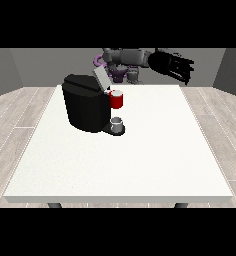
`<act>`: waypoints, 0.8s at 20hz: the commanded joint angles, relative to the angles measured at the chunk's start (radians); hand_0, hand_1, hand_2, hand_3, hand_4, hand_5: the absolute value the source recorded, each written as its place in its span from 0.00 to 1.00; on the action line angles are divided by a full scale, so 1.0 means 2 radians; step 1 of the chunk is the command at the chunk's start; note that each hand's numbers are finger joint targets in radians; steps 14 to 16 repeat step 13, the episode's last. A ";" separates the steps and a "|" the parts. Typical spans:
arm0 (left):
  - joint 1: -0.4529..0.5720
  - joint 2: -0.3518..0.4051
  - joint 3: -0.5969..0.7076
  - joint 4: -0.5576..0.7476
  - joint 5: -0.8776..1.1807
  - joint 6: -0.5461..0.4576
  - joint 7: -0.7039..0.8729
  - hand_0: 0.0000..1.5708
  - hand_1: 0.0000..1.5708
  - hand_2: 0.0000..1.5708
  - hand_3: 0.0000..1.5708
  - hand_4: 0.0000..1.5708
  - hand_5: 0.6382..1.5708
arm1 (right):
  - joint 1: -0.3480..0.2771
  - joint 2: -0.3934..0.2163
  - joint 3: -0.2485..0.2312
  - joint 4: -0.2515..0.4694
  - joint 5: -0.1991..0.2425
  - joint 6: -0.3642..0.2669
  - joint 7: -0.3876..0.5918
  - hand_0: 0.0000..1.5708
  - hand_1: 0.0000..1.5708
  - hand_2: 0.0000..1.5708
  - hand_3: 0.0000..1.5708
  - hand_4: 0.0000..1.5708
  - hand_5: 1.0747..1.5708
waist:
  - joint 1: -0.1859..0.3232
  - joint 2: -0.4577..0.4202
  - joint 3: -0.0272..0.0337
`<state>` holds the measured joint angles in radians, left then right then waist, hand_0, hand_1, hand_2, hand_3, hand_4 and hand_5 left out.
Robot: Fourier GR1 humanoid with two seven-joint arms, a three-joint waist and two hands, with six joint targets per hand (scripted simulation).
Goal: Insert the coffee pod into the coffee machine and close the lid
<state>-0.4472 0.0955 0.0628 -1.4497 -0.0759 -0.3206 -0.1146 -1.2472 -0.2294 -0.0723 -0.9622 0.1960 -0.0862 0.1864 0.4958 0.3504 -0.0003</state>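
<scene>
Hovering hand, fingers spread above the far edge

Hanging above the far right part of the white worktop, the black hand at the view's right shows its fingers spread and pointing to the right, holding and touching nothing. The black coffee machine stands on the worktop's left half, its grey lid tilted up. A red thing at the machine sits at its front, and below that a grey thing rests on the machine's base; whether it is the pod I cannot tell.

The coffee machine stands on the table, left of centre, toward the back.
</scene>
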 commanded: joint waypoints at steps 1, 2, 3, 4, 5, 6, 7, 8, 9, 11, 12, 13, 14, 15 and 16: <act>-0.011 0.022 0.029 0.010 0.027 -0.018 0.002 0.00 0.00 0.00 0.00 0.20 1.00 | -0.015 0.004 -0.005 0.015 -0.009 0.014 -0.025 0.00 0.00 0.00 0.00 0.00 1.00 | -0.013 0.006 -0.0001; 0.000 0.008 0.003 -0.010 0.016 -0.017 0.017 0.00 0.00 0.00 0.00 0.22 1.00 | -0.020 0.012 -0.011 0.034 -0.003 -0.009 -0.019 0.00 0.00 0.00 0.00 0.00 1.00 | 0.008 -0.003 0.0000; 0.000 0.001 0.002 -0.002 0.008 -0.006 -0.006 0.00 0.00 0.00 0.00 0.22 1.00 | -0.021 0.015 -0.007 0.028 -0.006 0.001 -0.035 0.00 0.00 0.00 0.00 0.00 1.00 | -0.011 0.006 -0.0001; 0.002 0.008 0.010 -0.016 0.017 -0.009 0.013 0.00 0.00 0.00 0.00 0.22 1.00 | -0.003 0.007 -0.011 0.031 -0.015 0.019 -0.061 0.00 0.00 0.00 0.00 0.00 1.00 | -0.016 -0.004 0.0002; 0.022 0.009 0.011 -0.008 0.020 -0.013 0.017 0.00 0.00 0.00 0.00 0.21 1.00 | 0.013 0.029 -0.002 0.019 -0.022 0.025 -0.060 0.00 0.00 0.00 0.00 0.00 1.00 | -0.030 -0.035 0.0002; 0.036 0.012 0.022 0.025 0.007 -0.002 -0.023 0.00 0.00 0.00 0.00 0.21 1.00 | 0.033 0.075 0.026 -0.007 -0.013 0.008 -0.067 0.00 0.00 0.00 0.00 0.00 1.00 | -0.059 -0.037 -0.0001; 0.036 -0.006 0.011 0.023 0.003 0.010 -0.022 0.00 0.00 0.00 0.00 0.16 1.00 | 0.012 0.062 0.022 0.001 -0.011 0.014 -0.066 0.00 0.00 0.00 0.00 0.00 1.00 | -0.058 -0.036 -0.0001; 0.038 0.003 0.017 0.010 0.011 0.004 -0.005 0.00 0.00 0.00 0.00 0.16 1.00 | 0.041 0.070 0.026 0.000 -0.021 0.030 -0.096 0.00 0.00 0.00 0.00 0.11 1.00 | -0.064 -0.048 0.0002; 0.068 -0.003 0.012 0.013 0.004 0.008 -0.017 0.00 0.00 0.00 0.00 0.16 1.00 | 0.043 0.071 0.021 0.003 -0.022 0.024 -0.084 0.00 0.00 0.00 0.00 0.14 1.00 | -0.065 -0.066 0.0001; 0.060 -0.004 0.021 0.027 0.009 0.015 0.006 0.00 0.00 0.00 0.00 0.17 1.00 | 0.086 0.112 0.055 -0.015 -0.029 0.004 -0.107 0.00 0.00 0.00 0.00 0.12 1.00 | -0.084 -0.088 0.0001; 0.050 0.021 0.044 0.044 0.020 0.000 -0.013 0.00 0.00 0.00 0.00 0.17 1.00 | 0.107 0.112 0.074 -0.024 -0.036 0.004 -0.124 0.00 0.00 0.00 0.00 0.17 1.00 | -0.094 -0.077 0.0000; 0.068 0.001 0.023 0.041 0.001 0.017 -0.018 0.00 0.00 0.00 0.00 0.17 1.00 | 0.134 0.113 0.092 -0.029 -0.050 -0.005 -0.136 0.00 0.00 0.00 0.00 0.17 1.00 | -0.094 -0.090 0.0001; 0.068 0.001 0.023 0.041 0.001 0.017 -0.018 0.00 0.00 0.00 0.00 0.17 1.00 | 0.134 0.113 0.092 -0.029 -0.050 -0.005 -0.136 0.00 0.00 0.00 0.00 0.17 1.00 | -0.094 -0.090 0.0001; 0.068 0.001 0.023 0.041 0.001 0.017 -0.018 0.00 0.00 0.00 0.00 0.17 1.00 | 0.134 0.113 0.092 -0.029 -0.050 -0.005 -0.136 0.00 0.00 0.00 0.00 0.17 1.00 | -0.094 -0.090 0.0001; 0.068 0.001 0.023 0.041 0.001 0.017 -0.018 0.00 0.00 0.00 0.00 0.17 1.00 | 0.134 0.113 0.092 -0.029 -0.050 -0.005 -0.136 0.00 0.00 0.00 0.00 0.17 1.00 | -0.094 -0.090 0.0001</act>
